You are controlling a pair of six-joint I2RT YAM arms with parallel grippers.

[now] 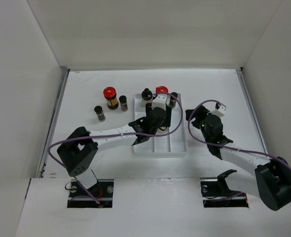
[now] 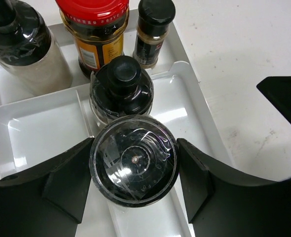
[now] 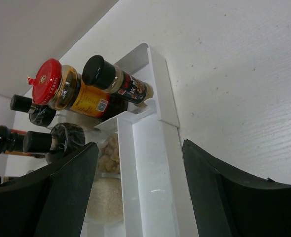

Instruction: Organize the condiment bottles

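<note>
The left pincer (image 2: 133, 170) is closed around a round, dark-topped jar (image 2: 133, 153) above the white tray (image 2: 32, 128), which holds other bottles. The right pincer (image 3: 140, 182) hangs open beside the tray. Three bottles (image 1: 110, 97) stand on the surface (image 1: 224, 94).

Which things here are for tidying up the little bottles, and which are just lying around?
For the job:
held jar, in the left gripper
red-lidded jar in the tray
spice jar
black-capped jar
big black-capped jar
red-lidded jar on the table
small dark jar
second small dark jar

Just there:
white tray
table
right gripper, open, empty
</note>
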